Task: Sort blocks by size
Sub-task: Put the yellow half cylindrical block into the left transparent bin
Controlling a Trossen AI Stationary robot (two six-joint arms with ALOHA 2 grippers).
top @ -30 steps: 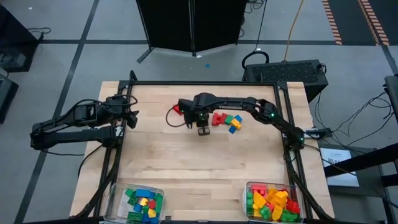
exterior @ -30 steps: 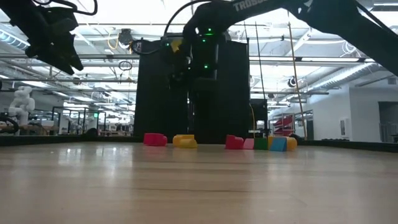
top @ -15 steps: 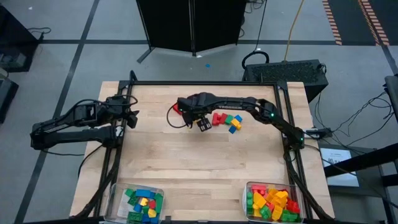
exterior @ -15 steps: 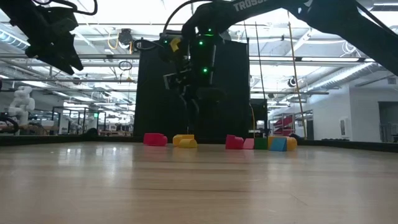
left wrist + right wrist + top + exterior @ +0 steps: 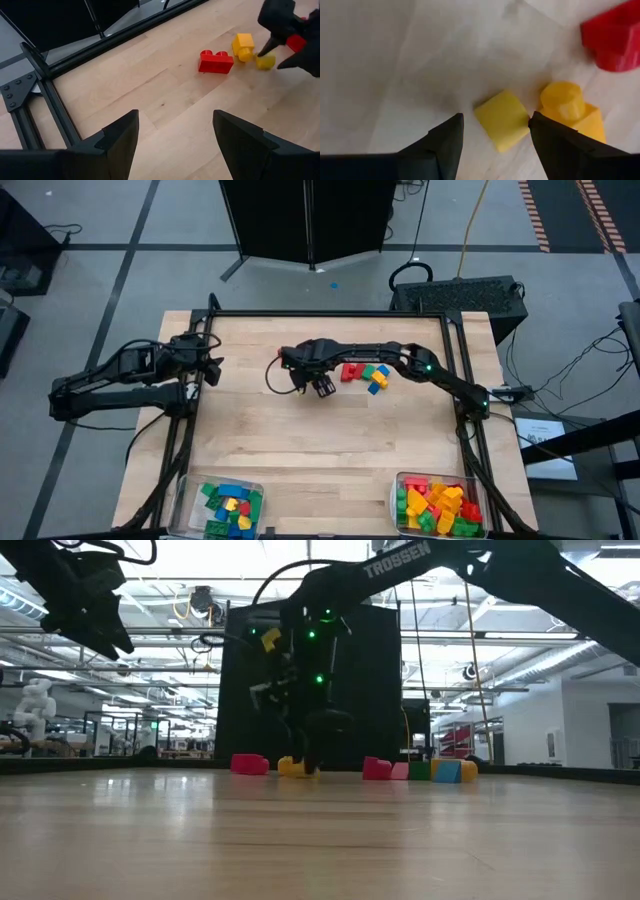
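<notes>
A small yellow block (image 5: 502, 120) lies on the table between the open fingers of my right gripper (image 5: 496, 118), which points down at it (image 5: 305, 762). Beside it lie a second yellow block (image 5: 570, 112) with a stud and a red two-stud block (image 5: 215, 61). More blocks (image 5: 365, 372) in red, green, blue and yellow lie in a cluster under the right arm. My left gripper (image 5: 212, 365) hangs open over the table's left edge, holding nothing.
Two clear bins stand at the near edge, one at the left (image 5: 228, 505) and one at the right (image 5: 437, 502), both holding mixed blocks. The black frame rail (image 5: 45, 85) runs along the table's left and far edges. Bare wood lies in the middle.
My right gripper has gone down toward the yellow blocks and a little toward the table's left edge, rolling about its own axis as it went. Its fingers now stand low on either side of the small yellow block. The blocks have not moved.
</notes>
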